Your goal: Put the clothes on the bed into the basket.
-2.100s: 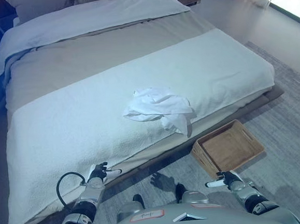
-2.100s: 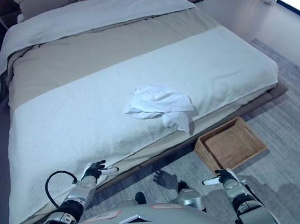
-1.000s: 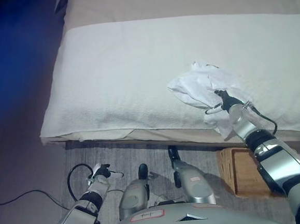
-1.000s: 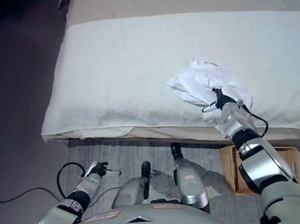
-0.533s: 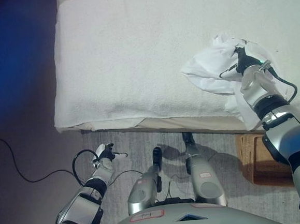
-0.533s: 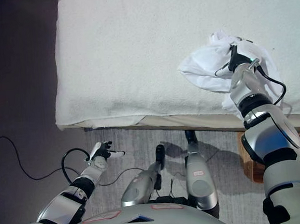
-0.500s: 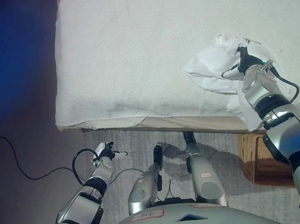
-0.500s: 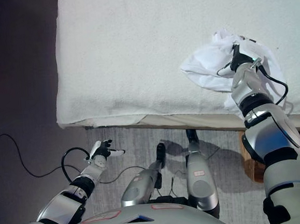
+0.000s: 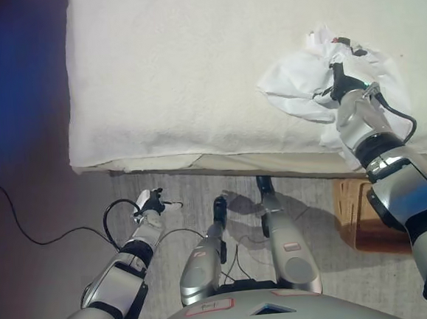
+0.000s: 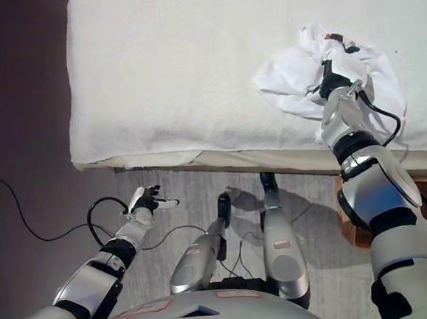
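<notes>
White clothes (image 9: 304, 86) bunched near bed (image 9: 191, 65) edge, right hand (image 9: 343, 83) buried in them, grip hidden.

Two head-mounted eyes, steeply downward over the bed (image 9: 192, 72) edge and floor (image 10: 27, 144) (nearly identical, slightly offset).

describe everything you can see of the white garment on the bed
The crumpled white cloth garment lies bunched in soft folds on the white textured bed cover, close to the bed's near edge. Its parts cannot be told apart. One fold hangs down over the edge beside the arm. The robot's right hand is pressed into its middle, with cloth gathered round it; whether the hand has closed on the cloth cannot be seen. Nothing else touches it.
</notes>
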Controlling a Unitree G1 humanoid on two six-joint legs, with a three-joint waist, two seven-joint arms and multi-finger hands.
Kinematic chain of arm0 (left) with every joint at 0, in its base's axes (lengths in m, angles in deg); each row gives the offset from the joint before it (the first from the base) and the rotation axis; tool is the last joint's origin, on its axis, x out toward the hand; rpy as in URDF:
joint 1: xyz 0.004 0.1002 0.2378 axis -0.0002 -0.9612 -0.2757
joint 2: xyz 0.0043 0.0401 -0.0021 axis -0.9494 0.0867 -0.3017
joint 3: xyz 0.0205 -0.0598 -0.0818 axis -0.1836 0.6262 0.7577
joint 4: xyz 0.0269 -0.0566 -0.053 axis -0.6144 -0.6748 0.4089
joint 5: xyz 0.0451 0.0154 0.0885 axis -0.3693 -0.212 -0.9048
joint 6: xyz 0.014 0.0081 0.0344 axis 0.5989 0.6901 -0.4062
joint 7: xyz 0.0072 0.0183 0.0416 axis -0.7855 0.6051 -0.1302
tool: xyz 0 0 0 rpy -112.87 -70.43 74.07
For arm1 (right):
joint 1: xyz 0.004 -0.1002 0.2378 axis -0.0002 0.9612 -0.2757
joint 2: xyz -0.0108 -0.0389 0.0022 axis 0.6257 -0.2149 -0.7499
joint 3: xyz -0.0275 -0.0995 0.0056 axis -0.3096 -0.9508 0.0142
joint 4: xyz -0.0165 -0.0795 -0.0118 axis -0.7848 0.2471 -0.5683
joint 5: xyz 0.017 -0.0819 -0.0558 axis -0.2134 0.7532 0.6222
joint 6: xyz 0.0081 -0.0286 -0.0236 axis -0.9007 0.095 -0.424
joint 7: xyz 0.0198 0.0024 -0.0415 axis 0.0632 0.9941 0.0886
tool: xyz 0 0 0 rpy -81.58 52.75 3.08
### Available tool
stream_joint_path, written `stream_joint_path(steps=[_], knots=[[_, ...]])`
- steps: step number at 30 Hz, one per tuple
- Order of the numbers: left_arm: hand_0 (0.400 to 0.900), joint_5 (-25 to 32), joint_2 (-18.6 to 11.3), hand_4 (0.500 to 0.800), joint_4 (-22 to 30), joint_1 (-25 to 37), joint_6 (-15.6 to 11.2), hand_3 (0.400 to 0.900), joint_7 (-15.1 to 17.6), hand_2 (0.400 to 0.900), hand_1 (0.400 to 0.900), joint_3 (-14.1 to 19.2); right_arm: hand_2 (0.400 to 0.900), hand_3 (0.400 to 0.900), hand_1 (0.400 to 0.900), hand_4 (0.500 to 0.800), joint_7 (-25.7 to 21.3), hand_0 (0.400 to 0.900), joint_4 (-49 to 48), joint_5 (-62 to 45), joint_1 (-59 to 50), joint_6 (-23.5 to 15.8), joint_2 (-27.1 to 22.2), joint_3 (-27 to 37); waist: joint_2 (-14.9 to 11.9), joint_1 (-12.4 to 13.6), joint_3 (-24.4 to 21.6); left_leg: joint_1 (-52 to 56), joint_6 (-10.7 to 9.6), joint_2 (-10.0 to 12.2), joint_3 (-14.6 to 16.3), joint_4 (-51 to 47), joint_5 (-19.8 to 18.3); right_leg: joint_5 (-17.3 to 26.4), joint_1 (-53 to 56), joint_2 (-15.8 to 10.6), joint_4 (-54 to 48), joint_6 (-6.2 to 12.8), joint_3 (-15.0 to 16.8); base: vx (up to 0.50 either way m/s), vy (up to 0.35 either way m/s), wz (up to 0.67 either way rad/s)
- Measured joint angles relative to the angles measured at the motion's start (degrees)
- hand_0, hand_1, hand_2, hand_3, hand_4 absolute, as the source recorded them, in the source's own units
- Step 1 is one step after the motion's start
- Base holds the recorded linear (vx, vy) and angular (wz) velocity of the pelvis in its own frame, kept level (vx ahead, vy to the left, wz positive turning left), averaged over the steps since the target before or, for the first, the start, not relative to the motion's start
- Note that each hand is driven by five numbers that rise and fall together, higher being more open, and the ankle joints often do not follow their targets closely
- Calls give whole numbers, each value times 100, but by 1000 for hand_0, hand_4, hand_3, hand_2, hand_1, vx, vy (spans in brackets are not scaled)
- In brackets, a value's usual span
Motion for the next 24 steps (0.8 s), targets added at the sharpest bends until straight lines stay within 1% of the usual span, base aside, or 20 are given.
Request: stream_joint_path(steps=[7,10,11,12,14,16,17,19,21,22,24], knots=[[900,52,23,800,-55,141,70,900,119,900,900,7,400,400,400,500,65,400,-363,-2,107,43,49,-113,-19,-172,9,53,2,55,140,0,-7,4,-12,79,17,0,99,7,28,-18],[900,51,36,800,-53,204,79,900,149,900,900,107,400,400,400,500,87,400,-582,-5,225,106,70,-141,-20,-265,9,84,26,47,216,-1,-28,27,-12,82,40,-28,146,5,29,-13],[900,52,52,800,-45,212,84,900,156,900,900,171,400,400,400,500,120,400,-659,-10,259,119,54,-142,-26,-267,9,130,59,36,268,-1,-52,28,-8,88,69,-28,216,22,28,-14],[900,52,72,800,-37,208,90,900,159,900,900,236,400,400,400,500,166,400,-915,-38,366,152,-38,-113,-31,-265,11,170,64,29,316,-2,-60,28,-1,91,117,-28,243,38,18,-16],[900,50,74,800,-52,198,152,900,174,900,900,244,400,400,400,500,164,400,-1210,-40,567,150,-117,-17,-39,-300,14,295,80,33,351,-3,-95,26,100,107,126,-28,276,60,9,-18],[900,48,88,800,-33,169,170,900,172,900,900,322,400,400,400,500,169,400,-1388,-47,791,149,-167,66,-55,-314,17,446,104,40,377,-5,-130,24,250,118,113,-27,281,38,6,-23],[900,44,88,800,-26,143,199,900,171,900,900,431,400,400,400,500,191,400,-1520,-53,938,188,-185,135,-83,-365,19,587,112,42,399,-5,-164,24,389,126,98,-27,300,7,22,-34],[900,41,72,800,-22,101,258,900,168,900,900,469,400,400,400,500,206,400,-1674,-50,1042,223,-217,252,-112,-419,13,717,130,29,417,-6,-189,24,504,125,85,-27,345,-10,21,-39],[900,28,55,800,21,51,271,900,138,900,900,503,400,400,400,500,228,400,-1714,-47,1124,215,-292,484,-206,-426,-5,916,154,-8,613,-9,-252,25,665,135,29,-23,514,-49,30,-42],[900,25,47,800,21,40,275,900,127,900,900,507,400,400,400,500,231,400,-1702,-47,1129,237,-323,500,-241,-426,-22,980,171,-23,650,-19,-270,24,713,140,5,-21,567,-63,33,-38],[900,21,19,800,27,-6,288,900,83,900,900,507,400,400,400,500,267,400,-1531,-48,1124,224,-462,530,-359,-458,-103,1068,209,-54,774,-29,-305,46,821,139,-123,79,708,-63,29,-38]])
